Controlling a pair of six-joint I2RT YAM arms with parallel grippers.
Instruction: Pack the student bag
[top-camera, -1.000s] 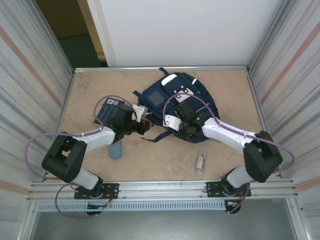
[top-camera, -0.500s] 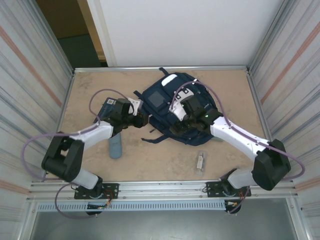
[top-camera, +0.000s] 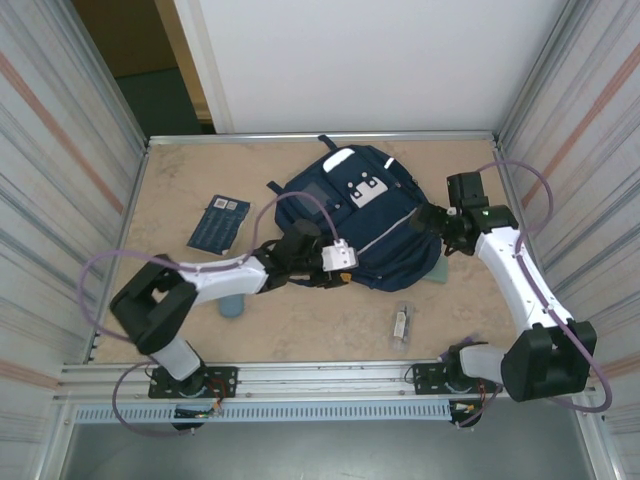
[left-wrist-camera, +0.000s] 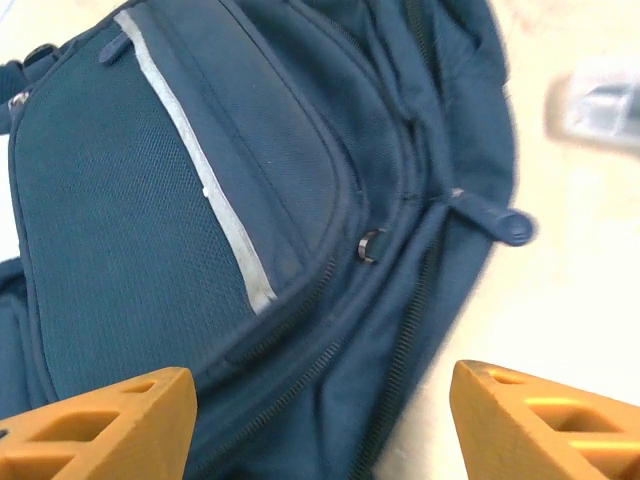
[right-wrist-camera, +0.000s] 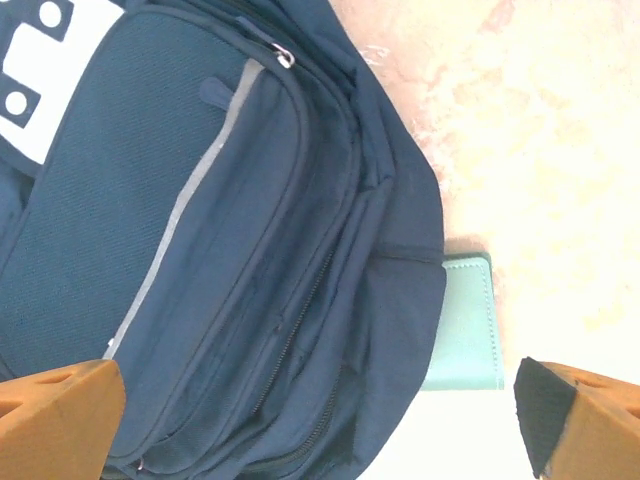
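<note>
Navy booklet (top-camera: 219, 222) lies flat at table (top-camera: 170, 180) left, with a blue cylinder (top-camera: 232, 303) nearer the bases. Left gripper (left-wrist-camera: 320, 420) is over the near-left edge of the student bag (top-camera: 372, 215), fingers apart, empty. Bag sits mid-table, front up. Teal flat item (right-wrist-camera: 465, 320) is partly under its right side. Right gripper (right-wrist-camera: 320, 410) is at that side, fingers wide, empty.
</note>
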